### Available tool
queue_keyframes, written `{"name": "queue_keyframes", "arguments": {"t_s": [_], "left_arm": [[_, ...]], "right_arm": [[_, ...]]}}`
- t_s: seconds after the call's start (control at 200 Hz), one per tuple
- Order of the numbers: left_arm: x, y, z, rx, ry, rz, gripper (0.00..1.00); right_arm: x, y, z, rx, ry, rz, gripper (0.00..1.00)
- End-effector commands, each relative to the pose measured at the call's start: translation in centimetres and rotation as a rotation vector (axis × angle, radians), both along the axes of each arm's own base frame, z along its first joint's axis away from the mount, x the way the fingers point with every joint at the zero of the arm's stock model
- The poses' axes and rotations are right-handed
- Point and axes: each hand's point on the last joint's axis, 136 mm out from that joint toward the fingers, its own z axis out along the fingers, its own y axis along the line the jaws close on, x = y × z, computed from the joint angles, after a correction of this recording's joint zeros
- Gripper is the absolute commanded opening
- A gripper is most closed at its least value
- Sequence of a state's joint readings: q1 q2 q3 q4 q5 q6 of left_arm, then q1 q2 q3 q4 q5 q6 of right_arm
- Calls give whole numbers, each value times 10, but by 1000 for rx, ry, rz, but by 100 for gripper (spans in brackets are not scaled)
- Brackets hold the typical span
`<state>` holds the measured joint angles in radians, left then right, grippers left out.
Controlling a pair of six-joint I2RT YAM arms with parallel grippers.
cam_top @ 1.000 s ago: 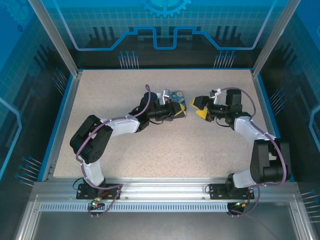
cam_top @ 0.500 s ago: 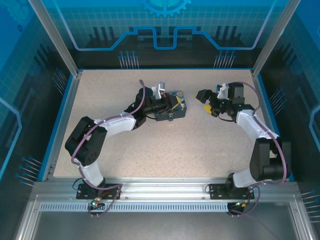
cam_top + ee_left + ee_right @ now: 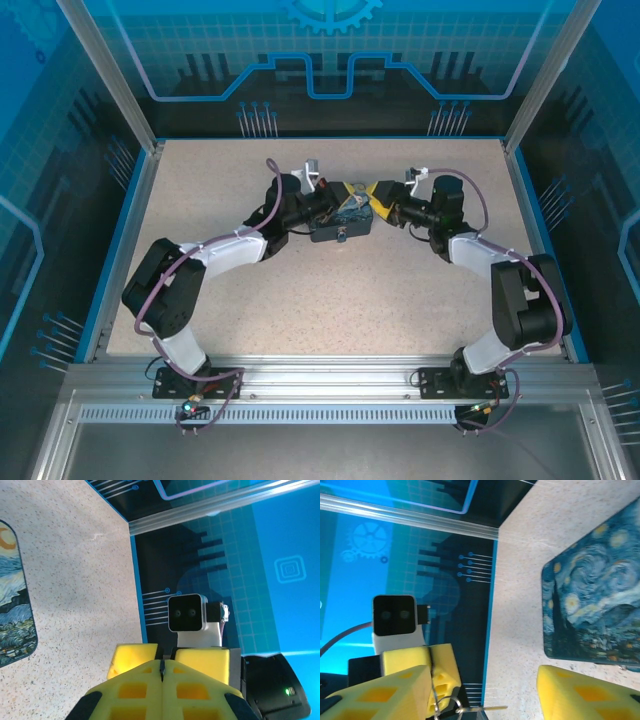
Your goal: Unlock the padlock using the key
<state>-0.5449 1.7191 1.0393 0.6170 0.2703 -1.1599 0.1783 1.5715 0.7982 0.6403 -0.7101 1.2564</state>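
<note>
With left fingers (image 3: 135, 695) together and right fingers (image 3: 585, 695) apart beside the key (image 3: 470, 709), a mistimed handover could drop it

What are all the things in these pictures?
table: one, speckled beige, under everything
walls: blue with line patterns, around the table
box: one, dark blue with swirly yellow stars, middle of the table
key ring: one, silver, hanging at the left gripper's fingertips
left gripper: one, yellow fingers, shut, at the box's left
right gripper: one, yellow fingers, open, at the box's right
left arm, right arm: black and white, purple cables, bolted at the near edge
</note>
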Motion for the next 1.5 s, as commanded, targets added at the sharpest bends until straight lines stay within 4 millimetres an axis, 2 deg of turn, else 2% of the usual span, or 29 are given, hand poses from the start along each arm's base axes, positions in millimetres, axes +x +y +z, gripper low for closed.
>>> {"name": "queue_keyframes", "arguments": {"t_s": [0.0, 0.17, 0.695, 0.96, 1.121, 1.496], "left_arm": [[5, 16, 7, -31, 9, 84, 0], [5, 19, 3, -24, 26, 98, 0], [6, 20, -3, -33, 41, 115, 0], [6, 22, -8, -27, 47, 123, 0], [7, 23, -8, -25, 45, 131, 0], [8, 25, -6, -24, 40, 140, 0]], "right_arm": [[1, 9, 17, 64, -71, 2, 51], [-2, 21, 18, 59, -78, 33, 37], [-3, 40, 11, 55, -64, 81, 29], [-6, 47, 10, 53, -65, 106, 21], [-7, 52, 9, 54, -64, 116, 21], [-8, 51, 1, 47, -44, 107, 16]]}}
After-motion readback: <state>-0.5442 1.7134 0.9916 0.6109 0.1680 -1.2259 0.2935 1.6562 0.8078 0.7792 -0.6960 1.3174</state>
